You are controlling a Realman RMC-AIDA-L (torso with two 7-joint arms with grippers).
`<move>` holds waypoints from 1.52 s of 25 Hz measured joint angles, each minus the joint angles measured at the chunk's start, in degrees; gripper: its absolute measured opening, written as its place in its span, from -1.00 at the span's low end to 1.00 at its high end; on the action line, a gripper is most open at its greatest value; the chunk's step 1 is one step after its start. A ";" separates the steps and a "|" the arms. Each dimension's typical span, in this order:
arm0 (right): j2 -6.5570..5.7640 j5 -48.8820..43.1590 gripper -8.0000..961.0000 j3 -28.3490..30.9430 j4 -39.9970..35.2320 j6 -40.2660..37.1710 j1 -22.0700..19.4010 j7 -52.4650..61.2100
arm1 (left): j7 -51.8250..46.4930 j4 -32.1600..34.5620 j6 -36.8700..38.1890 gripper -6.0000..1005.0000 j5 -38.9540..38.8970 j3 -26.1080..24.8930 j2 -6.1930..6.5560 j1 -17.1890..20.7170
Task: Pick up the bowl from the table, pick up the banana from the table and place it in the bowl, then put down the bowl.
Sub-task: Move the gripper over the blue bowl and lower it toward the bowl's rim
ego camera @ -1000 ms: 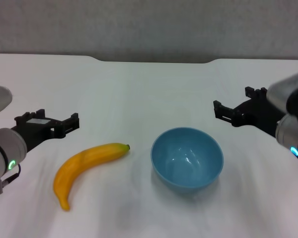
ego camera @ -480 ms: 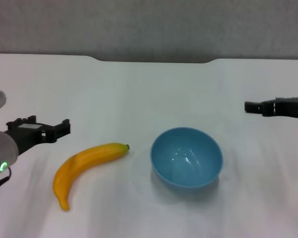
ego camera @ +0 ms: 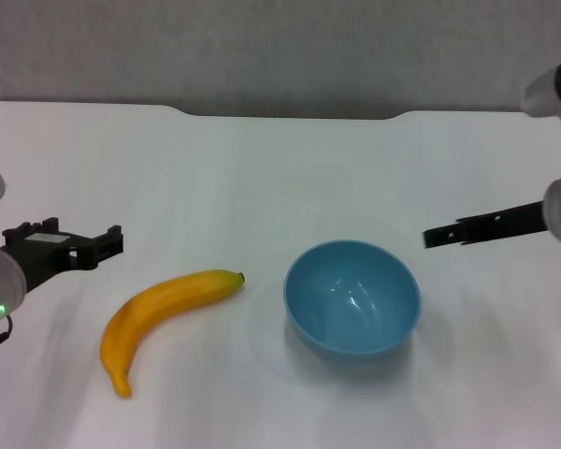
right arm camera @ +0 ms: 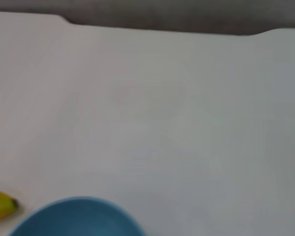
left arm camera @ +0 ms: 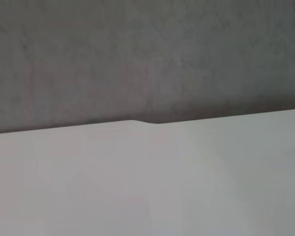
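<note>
A big white table (ego camera: 280,178) fills most of the room we can see. Its far edge has a small dip in the middle. Behind it stands a plain gray wall (ego camera: 280,47), a bit rough, and soft even light falls on everything.

pale grey rounded arms with green-lit rings end in boxy black left gripper (ego camera: 75,245) and right gripper (ego camera: 449,233).

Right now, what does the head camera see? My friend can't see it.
A yellow banana lies on a white table, with an empty light-blue bowl sitting apart on its right. The left claw and right claw hover at the sides, touching nothing.
</note>
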 joint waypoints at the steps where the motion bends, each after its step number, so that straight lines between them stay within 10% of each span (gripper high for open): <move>1: 0.02 1.38 0.86 0.15 -1.42 -0.48 0.59 -1.16 | 0.00 0.12 0.00 0.74 0.00 -0.01 -0.01 -0.08; 38: 0.58 14.54 0.84 -10.92 -32.71 -14.45 13.75 -11.20 | -0.26 7.49 1.78 0.72 -2.84 2.37 -0.27 -5.99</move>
